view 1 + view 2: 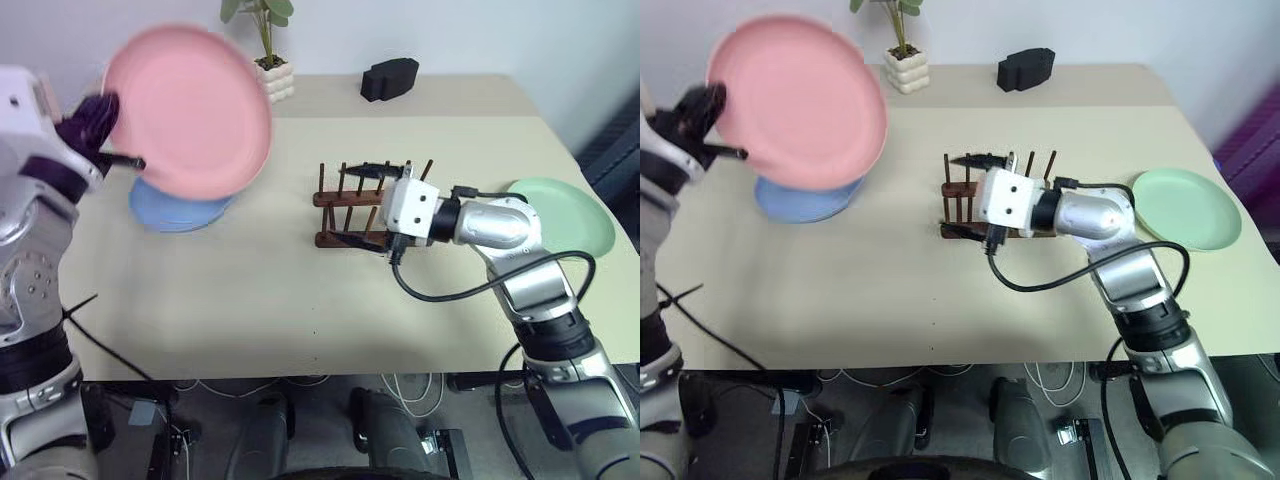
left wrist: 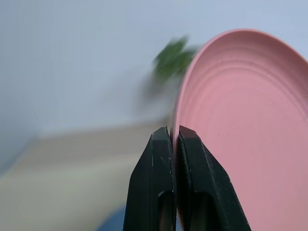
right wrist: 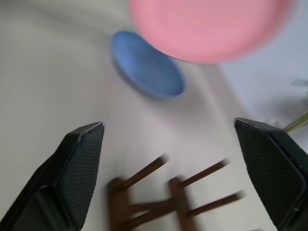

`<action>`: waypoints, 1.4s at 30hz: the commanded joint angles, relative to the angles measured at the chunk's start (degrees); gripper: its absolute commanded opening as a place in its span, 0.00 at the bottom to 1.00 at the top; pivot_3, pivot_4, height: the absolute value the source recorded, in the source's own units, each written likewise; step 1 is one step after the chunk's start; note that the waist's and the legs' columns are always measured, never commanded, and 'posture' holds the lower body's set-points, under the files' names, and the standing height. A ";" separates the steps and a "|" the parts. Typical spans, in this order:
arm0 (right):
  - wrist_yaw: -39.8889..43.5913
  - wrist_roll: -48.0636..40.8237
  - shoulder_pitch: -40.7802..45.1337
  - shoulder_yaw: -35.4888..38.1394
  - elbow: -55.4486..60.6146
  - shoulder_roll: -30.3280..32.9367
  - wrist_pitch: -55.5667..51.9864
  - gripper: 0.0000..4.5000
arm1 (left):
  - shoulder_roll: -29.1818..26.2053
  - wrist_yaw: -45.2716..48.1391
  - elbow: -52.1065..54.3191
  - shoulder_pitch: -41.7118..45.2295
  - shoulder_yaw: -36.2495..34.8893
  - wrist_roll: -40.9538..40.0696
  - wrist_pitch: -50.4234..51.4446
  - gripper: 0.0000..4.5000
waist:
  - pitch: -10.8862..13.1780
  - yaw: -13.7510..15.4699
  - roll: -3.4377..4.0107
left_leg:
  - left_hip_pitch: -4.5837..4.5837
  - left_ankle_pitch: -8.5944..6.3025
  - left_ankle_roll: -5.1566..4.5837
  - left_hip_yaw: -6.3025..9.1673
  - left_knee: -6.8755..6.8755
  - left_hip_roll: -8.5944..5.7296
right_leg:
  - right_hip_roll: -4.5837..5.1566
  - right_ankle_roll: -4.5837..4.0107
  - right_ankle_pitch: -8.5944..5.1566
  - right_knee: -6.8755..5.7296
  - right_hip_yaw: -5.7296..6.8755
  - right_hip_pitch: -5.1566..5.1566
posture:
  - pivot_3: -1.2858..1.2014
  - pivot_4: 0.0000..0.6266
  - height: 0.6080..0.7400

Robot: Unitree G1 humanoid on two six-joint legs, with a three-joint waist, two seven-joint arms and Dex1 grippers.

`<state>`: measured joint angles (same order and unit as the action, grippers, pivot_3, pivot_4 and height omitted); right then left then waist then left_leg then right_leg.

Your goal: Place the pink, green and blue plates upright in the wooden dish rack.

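None of the three plates stands in the rack yet, though the first is in the air. Left gripper (image 2: 174, 139), fingers pinched together on the rim of the pink plate (image 1: 190, 110), holds that plate tilted nearly on edge, clear of the table and above its far left part. Right gripper (image 1: 372, 205), jaws spread wide and gripping nothing, reaches level over the wooden dish rack (image 1: 345, 210), its fingers on either side of the pegs; whether it touches the rack cannot be told. Blue plate (image 1: 175, 210) lies flat on the table (image 1: 250, 300) below the raised pink one, toward the left edge. Green plate (image 1: 1185, 205) lies flat near the right edge, well apart from the rack, which sits about mid-table with every slot unfilled. Potted plant (image 1: 903, 55) and black block (image 1: 1025, 68) stand along the far edge. Judged from this layout, the task is at an early stage: one plate lifted but still to be carried across and slotted upright between the pegs, two plates not yet picked up.
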<state>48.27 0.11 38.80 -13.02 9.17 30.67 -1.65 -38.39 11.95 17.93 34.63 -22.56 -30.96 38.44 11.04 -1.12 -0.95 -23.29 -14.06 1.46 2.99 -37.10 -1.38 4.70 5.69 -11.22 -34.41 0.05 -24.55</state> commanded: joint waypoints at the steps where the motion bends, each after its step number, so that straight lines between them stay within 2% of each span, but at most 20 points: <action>1: -6.30 7.08 5.25 -2.79 -2.88 -4.21 4.54 0.98 | 0.39 -2.07 2.32 4.50 4.37 3.85 -1.48 0.00 | 0.00 -0.04 0.00 | 0.00 0.01 0.01 0.01 0.00 0.01 | -0.02 0.01 0.00 -0.08 0.00 -0.03 | 0.52 0.24 0.97; 6: -12.41 15.56 8.97 -6.15 -8.62 -7.62 9.01 0.98 | 3.07 -4.37 4.08 8.55 9.15 7.25 -0.87 0.00 | 0.00 0.36 0.00 | -0.01 0.04 0.07 0.06 -0.01 0.00 | -0.04 0.00 0.00 -0.23 0.00 -0.08 | 0.52 0.24 0.97; 11: -17.12 21.09 10.79 -7.82 -13.59 -8.99 13.18 0.98 | 6.73 -6.07 7.21 11.04 10.53 6.53 1.87 0.00 | 0.01 0.32 -0.02 | -0.04 0.06 0.10 0.09 -0.04 -0.03 | -0.03 0.01 0.00 -0.21 0.00 -0.07 | 0.52 0.24 0.97; 20: -23.15 28.02 11.96 -9.49 -18.37 -10.81 17.09 0.98 | 9.76 -6.46 10.94 12.13 11.12 5.92 6.48 0.00 | 0.02 0.12 -0.02 | 0.01 0.16 0.27 0.15 -0.03 -0.02 | -0.04 0.00 -0.01 -0.64 0.00 -0.19 | 0.52 0.24 0.97; 23: -23.51 28.36 11.83 -9.39 -18.69 -11.11 17.57 0.81 | 9.56 -5.99 11.00 11.67 10.98 5.85 7.08 0.00 | 0.02 0.09 -0.02 | 0.01 0.18 0.29 0.15 -0.03 -0.02 | -0.04 0.00 -0.01 -0.67 0.00 -0.20 | 0.52 0.24 0.97; 30: -25.14 29.84 10.86 -9.35 -17.92 -11.24 18.34 0.01 | 10.53 -5.96 10.71 11.39 10.92 5.72 7.94 0.00 | 0.02 0.10 -0.02 | 0.01 0.18 0.30 0.16 -0.03 -0.03 | -0.04 0.00 -0.01 -0.67 0.00 -0.20 | 0.52 0.24 0.97; 36: -28.30 31.75 10.49 -8.35 -17.94 -10.40 19.64 0.01 | 12.35 -5.93 10.68 11.66 8.81 3.83 8.83 0.00 | 0.02 0.13 -0.02 | 0.01 0.20 0.33 0.17 -0.03 -0.03 | -0.04 0.00 -0.01 -0.67 0.00 -0.20 | 0.52 0.24 0.97; 39: -30.42 33.52 10.61 -8.39 -18.59 -9.86 20.64 0.00 | 14.10 -5.31 11.64 11.35 6.08 0.53 8.00 0.22 | 0.02 0.15 -0.02 | 0.00 0.20 0.33 0.17 -0.04 -0.03 | -0.04 0.00 -0.01 -0.67 0.00 -0.20 | 0.52 0.24 0.97; 42: -31.13 33.86 10.93 -8.29 -18.94 -9.43 21.20 0.00 | 14.95 -5.12 12.78 11.67 3.78 -2.05 6.33 0.54 | 0.03 0.13 -0.04 | 0.00 0.21 0.34 0.17 -0.03 -0.03 | -0.04 -0.01 -0.01 -0.67 0.00 -0.20 | 0.52 0.24 0.97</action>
<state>18.49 33.74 48.41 -23.01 -10.62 20.91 18.54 -23.35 6.86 27.96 45.07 -16.22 -31.50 46.70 11.07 -0.99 -0.99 -23.28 -13.85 1.81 3.16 -37.13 -1.42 4.67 5.68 -11.23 -35.08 0.05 -24.75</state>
